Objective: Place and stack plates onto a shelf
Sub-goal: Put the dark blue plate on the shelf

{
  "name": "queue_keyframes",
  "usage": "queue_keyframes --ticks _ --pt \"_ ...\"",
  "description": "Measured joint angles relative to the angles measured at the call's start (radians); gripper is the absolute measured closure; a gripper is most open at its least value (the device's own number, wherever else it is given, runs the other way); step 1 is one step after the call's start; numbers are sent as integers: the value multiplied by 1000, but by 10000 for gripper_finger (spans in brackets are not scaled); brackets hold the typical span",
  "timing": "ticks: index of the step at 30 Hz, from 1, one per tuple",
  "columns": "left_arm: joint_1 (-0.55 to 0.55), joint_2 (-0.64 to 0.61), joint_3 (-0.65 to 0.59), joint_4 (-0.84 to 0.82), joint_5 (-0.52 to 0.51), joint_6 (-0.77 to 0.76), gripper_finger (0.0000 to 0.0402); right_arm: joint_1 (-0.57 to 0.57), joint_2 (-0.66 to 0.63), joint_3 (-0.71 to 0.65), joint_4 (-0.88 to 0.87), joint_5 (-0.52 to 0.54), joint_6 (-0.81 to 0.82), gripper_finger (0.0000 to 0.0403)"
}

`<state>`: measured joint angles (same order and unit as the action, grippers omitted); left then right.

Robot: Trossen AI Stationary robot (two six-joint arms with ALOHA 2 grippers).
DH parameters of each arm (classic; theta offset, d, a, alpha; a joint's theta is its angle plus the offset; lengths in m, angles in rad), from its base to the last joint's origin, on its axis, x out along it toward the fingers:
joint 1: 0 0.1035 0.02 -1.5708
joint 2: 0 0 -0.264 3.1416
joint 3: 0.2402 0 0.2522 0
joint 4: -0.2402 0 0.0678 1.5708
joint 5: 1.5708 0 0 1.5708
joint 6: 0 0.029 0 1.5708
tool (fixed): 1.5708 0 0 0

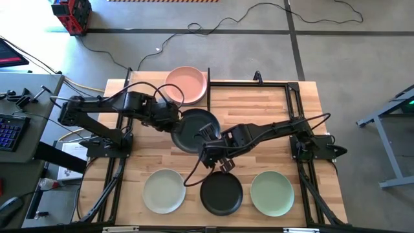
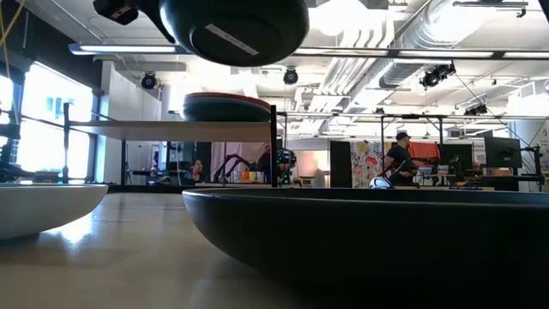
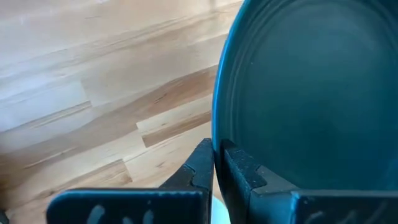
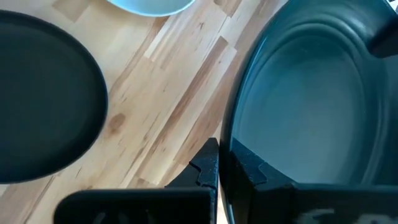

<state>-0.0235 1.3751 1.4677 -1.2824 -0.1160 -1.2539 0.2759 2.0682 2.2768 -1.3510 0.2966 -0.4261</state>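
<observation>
Your left hand (image 1: 173,118) and your right hand (image 1: 208,134) both pinch the rim of the same charcoal plate (image 1: 194,129), from opposite sides, and hold it in the air above the middle of the worktop (image 1: 259,155); each wrist view shows the fingers clamped on its edge. Behind it, the shelf (image 1: 249,97) already carries a stack at its right end, with the pink plate (image 1: 186,84) on top; the low view shows a darker plate under it, but you cannot count the stack. Three plates are left along the near edge of the worktop: cream plate (image 1: 164,190), black plate (image 1: 221,193) and green plate (image 1: 272,192). You are roughly midway. No readable writing or brand shows on anything.
</observation>
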Motion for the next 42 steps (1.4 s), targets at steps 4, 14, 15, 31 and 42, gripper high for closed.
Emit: queue_keyframes --ticks 4,14,15,31,42 --pt "0 2 0 -5 1 14 398 0 0 0 -6 1 -1 394" --pt "23 2 -1 -123 8 46 401 -1 0 0 -28 12 45 299" --pt "31 0 -1 -140 9 45 401 -1 0 0 -39 16 52 291" --pt "196 -246 -9 -285 -91 68 401 -1 0 0 -207 17 216 264" --pt "324 -462 -156 -289 -346 -85 401 -1 0 0 -209 15 216 264"
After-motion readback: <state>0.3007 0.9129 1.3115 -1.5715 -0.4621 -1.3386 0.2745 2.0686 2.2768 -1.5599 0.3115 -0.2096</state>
